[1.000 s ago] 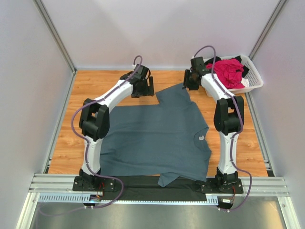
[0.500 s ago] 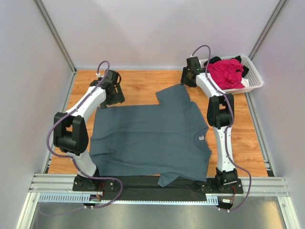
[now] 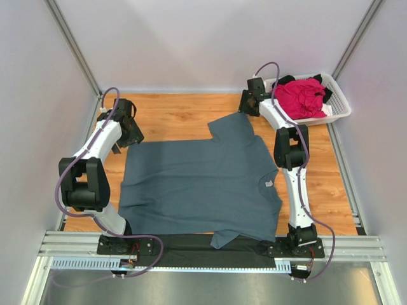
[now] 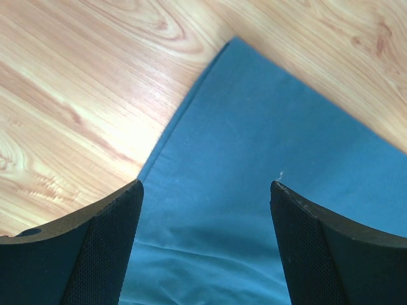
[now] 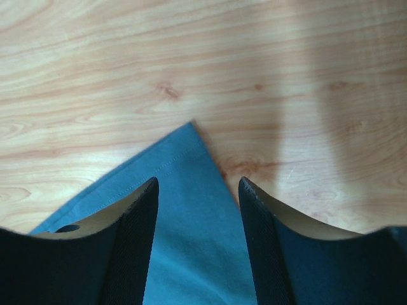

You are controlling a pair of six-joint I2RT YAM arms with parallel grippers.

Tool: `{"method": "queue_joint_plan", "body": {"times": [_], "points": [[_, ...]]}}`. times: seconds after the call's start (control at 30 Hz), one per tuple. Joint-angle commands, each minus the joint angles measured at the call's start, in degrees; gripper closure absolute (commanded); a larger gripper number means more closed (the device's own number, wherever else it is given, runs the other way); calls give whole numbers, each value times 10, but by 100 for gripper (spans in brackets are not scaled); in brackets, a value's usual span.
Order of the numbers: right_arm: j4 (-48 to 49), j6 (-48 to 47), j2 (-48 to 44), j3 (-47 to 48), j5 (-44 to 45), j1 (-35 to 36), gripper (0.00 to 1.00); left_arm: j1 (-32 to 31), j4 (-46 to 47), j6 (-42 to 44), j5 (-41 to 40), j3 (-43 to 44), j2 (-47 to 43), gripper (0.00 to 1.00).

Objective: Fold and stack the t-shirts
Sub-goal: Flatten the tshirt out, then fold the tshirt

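Note:
A large slate blue-grey t-shirt (image 3: 203, 184) lies spread flat on the wooden table (image 3: 172, 114), its small neck label (image 3: 268, 183) on the right. My left gripper (image 3: 124, 131) hovers open over the shirt's back-left corner (image 4: 254, 159), both fingers (image 4: 95, 254) apart with flat cloth below. At the far sleeve tip (image 5: 191, 190), my right gripper (image 3: 249, 105) is open too, its fingers (image 5: 267, 241) either side of the cloth. A magenta-pink t-shirt (image 3: 302, 95) and a black one (image 3: 316, 79) lie bunched in the basket.
A white slatted plastic basket (image 3: 340, 108) stands at the back right corner. Grey walls with metal posts close in the table on three sides. A black strip and metal rail (image 3: 210, 251) run along the near edge, under the shirt's lower sleeve.
My left arm swung from the back middle out to the shirt's back-left corner. The right gripper shifted slightly back at the sleeve tip and its jaws widened a little.

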Motion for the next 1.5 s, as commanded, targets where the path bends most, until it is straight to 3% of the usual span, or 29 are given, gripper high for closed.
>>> {"method": "queue_joint_plan", "body": {"times": [0.0, 0.37, 0.67, 0.87, 1.17, 1.47], "points": [[41, 14, 21, 43, 4, -1, 44, 6, 17, 8, 6, -5, -26, 13], [15, 8, 59, 73, -1, 4, 52, 18, 15, 16, 9, -8, -33, 13], [-29, -30, 68, 92, 27, 12, 73, 34, 13, 19, 2, -6, -23, 13], [-33, -41, 68, 92, 21, 12, 100, 43, 15, 1, 14, -7, -9, 14], [24, -47, -4, 33, -5, 11, 100, 70, 18, -22, 62, 23, 65, 20], [39, -53, -22, 48, -29, 9, 100, 69, 64, 13, 70, 85, 147, 24]]}}
